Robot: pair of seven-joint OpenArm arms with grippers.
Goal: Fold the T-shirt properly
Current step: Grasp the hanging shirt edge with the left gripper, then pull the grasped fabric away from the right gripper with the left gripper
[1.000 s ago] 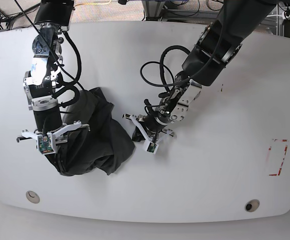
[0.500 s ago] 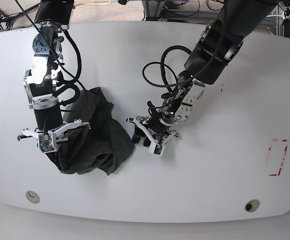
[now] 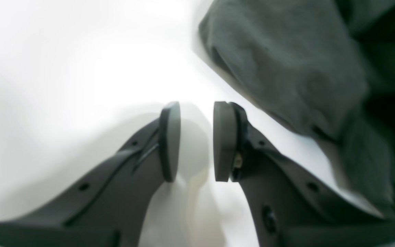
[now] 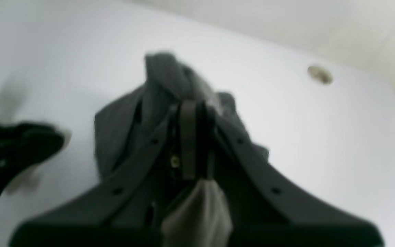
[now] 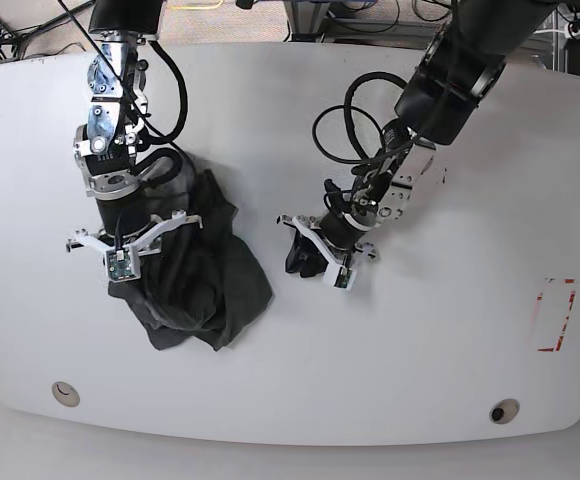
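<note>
White table: one T-shirt, two grippers.
Right gripper: pads pressed together on a fold of the bunched dark T-shirt, pinching it. Left gripper: narrow gap between pads, nothing held, just beside the shirt's edge.

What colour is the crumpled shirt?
Dark charcoal grey, plain: the soft, wrinkly cloth T-shirt shows best in the base view.

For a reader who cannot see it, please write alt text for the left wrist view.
The left gripper hangs over the bare white table with its two black jaws slightly apart and nothing between them. The dark grey T-shirt lies crumpled at the upper right, apart from the gripper.
</note>
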